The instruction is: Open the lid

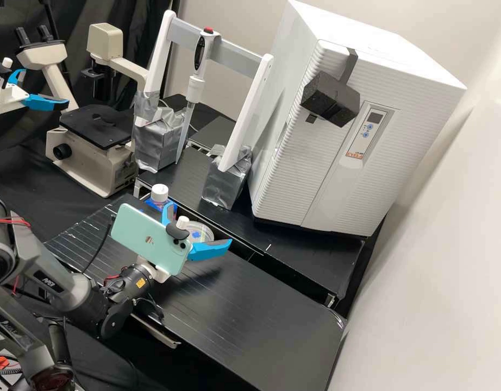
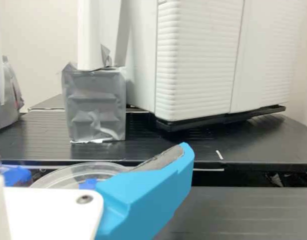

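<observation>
Nearest the cam. in the high view, the dark grey arm is seen at lower L, w/ a mint-green phone mounted by its gripper. The gripper's blue fingers are spread wide; whether anything is touched by them can't be told. The task's thing, a clear round dish w/ a blue mark, is seen btwn. the fingers in the high view, near the front edge of the raised shelf; whether its lid is seated can't be told. In the wrist view the dish is partly hidden by a blue finger. A white-capped bottle is placed near the dish. On the shelf, a pipette is held upright by a white stand w/ silver-taped feet, & a white cabinet is set just beside it. A microscope is placed farther L.
</observation>
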Controlling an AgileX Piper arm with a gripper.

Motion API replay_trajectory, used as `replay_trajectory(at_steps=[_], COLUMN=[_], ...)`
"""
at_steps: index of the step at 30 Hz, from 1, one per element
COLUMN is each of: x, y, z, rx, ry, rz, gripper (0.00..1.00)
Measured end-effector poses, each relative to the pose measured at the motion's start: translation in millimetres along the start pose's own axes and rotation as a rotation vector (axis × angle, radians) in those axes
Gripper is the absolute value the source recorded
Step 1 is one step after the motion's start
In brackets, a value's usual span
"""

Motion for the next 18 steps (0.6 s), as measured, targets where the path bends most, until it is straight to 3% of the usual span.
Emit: replay_trajectory(at_steps=[4,18], x=[1.7,4.4], y=[-3.3,-8.8], z=[1.6,6.9], rx=[0.007,-0.015], ry=[-0.002,-0.023], rz=[-0.021,-0.057], gripper=[1.0,1.0])
